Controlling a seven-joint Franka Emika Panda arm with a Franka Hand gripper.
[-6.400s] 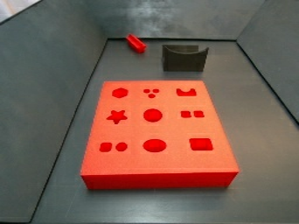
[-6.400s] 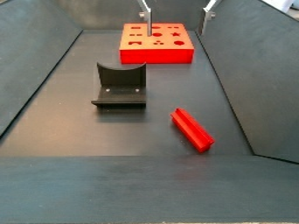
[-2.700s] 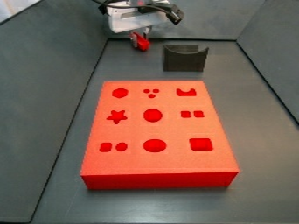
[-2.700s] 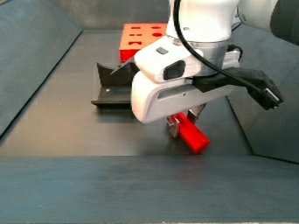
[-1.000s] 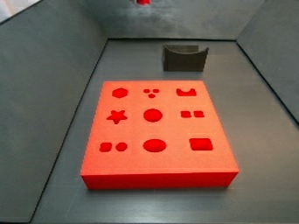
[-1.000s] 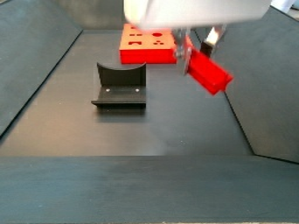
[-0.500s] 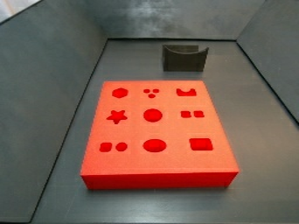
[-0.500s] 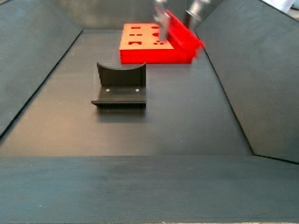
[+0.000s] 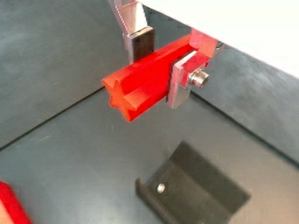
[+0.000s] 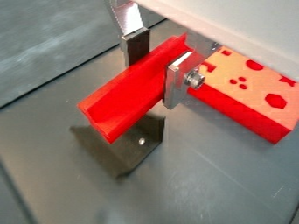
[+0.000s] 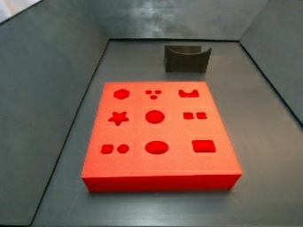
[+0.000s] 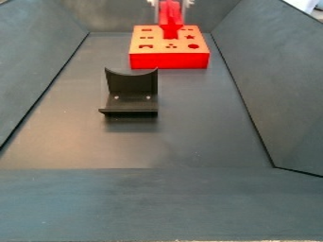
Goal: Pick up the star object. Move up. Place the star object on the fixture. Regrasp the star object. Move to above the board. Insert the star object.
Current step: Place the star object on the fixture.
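In both wrist views my gripper (image 9: 160, 63) (image 10: 156, 66) is shut on the star object (image 9: 135, 86) (image 10: 117, 105), a bright red bar whose star end sticks out past the silver fingers (image 9: 179, 79). It hangs high in the air. The dark fixture (image 9: 193, 188) (image 10: 122, 149) stands on the floor far below it. In a side view the star object (image 12: 168, 14) and the silver fingers show at the upper edge, in line with the red board (image 12: 168, 45). Another side view shows the board (image 11: 160, 133) and the fixture (image 11: 187, 58), but no gripper.
Sloping dark grey walls (image 12: 44, 76) (image 11: 59, 62) close in the floor on both sides. The board (image 10: 246, 87) with its recessed holes lies beyond the fixture (image 12: 128, 92); a corner of the board (image 9: 10, 206) shows in a wrist view.
The gripper has carried the star object further up and sideways; in a side view the red bar has slid from the right towards the middle of the upper edge.
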